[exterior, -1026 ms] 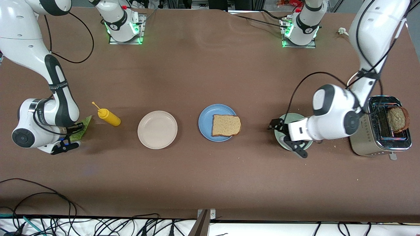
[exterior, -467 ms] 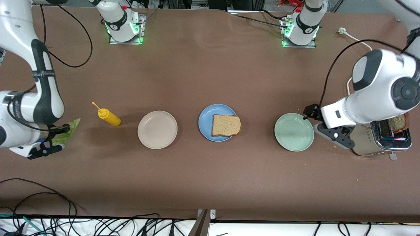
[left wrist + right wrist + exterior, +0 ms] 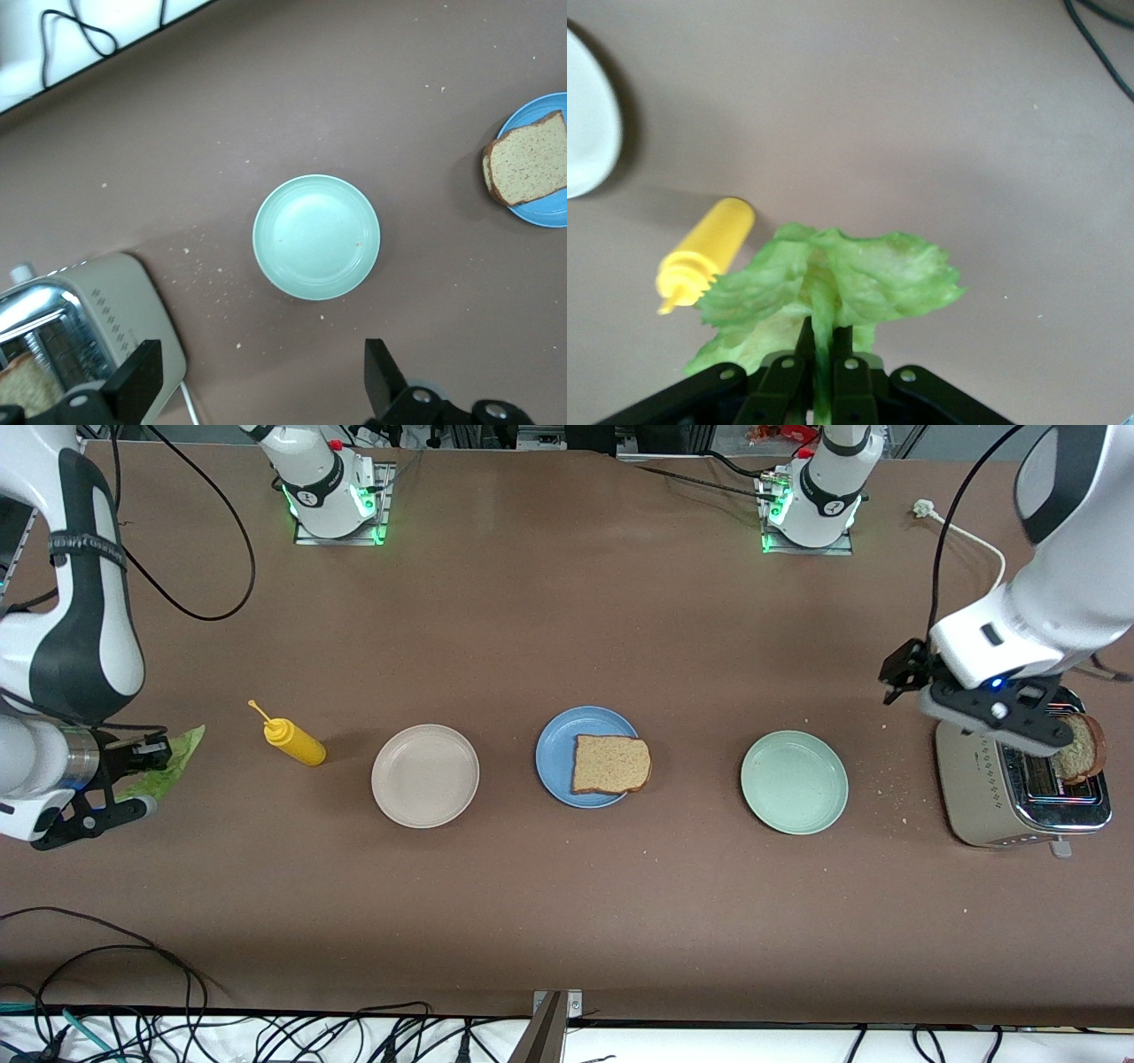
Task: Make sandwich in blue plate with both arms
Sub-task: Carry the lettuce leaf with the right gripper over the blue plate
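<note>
1. Starting at the right arm's end of the table, we see the right gripper (image 3: 133, 766) up in the air over the bare brown table (image 3: 567, 921), clenched tight on the stem of a ruffled green lettuce leaf (image 3: 168, 762).
2. From the right wrist view we can confirm it: the two black fingers (image 3: 799, 372) meet on the leaf's pale rib, and the leaf fans out ahead of them.
3. Next along, we find a yellow squeeze bottle (image 3: 294, 742) lying on its side on the table, its thin nozzle pointing toward the right arm's end.
4. Beside it sits the beige plate (image 3: 425, 776), with nothing on it.
5. At the middle we come to the blue plate (image 3: 585, 757). One bread slice (image 3: 611, 764) lies flat on it, pushed toward the left arm's end so that its edge overhangs the rim.
6. Then we reach the pale green plate (image 3: 794, 782), bare, with crumbs scattered on the table around it.
7. Last, at the left arm's end, the left gripper (image 3: 902, 677) hangs in the air just beside the toaster (image 3: 1019, 797). In the left wrist view we see its fingers (image 3: 137, 379) spread wide, holding nothing.
8. We note a second bread slice (image 3: 1081, 748) standing up out of the toaster's slot.
</note>
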Action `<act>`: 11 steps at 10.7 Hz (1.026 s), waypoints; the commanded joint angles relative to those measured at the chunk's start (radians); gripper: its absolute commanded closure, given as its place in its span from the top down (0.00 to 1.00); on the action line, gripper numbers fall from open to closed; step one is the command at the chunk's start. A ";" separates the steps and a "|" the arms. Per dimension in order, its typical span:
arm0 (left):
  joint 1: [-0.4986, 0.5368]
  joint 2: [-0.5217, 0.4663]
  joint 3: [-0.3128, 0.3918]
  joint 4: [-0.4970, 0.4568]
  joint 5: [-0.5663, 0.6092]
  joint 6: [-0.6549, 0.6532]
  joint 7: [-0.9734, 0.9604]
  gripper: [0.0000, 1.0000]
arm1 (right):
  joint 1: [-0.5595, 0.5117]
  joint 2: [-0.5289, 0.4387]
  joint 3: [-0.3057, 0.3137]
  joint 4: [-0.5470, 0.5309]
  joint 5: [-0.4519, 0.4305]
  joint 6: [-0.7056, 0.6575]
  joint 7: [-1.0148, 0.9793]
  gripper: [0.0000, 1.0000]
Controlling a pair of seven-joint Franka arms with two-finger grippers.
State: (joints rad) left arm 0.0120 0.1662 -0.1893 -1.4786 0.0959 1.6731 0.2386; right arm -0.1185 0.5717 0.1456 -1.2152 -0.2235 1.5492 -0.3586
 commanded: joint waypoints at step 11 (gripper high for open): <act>-0.053 -0.214 0.136 -0.233 -0.120 0.001 -0.071 1.00 | 0.175 0.117 0.364 0.055 0.414 0.225 1.156 0.00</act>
State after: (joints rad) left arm -0.0349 -0.0223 -0.0545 -1.7061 -0.0215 1.6917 0.1794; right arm -0.0244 0.6329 0.5004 -1.1790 0.1530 1.6796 0.6497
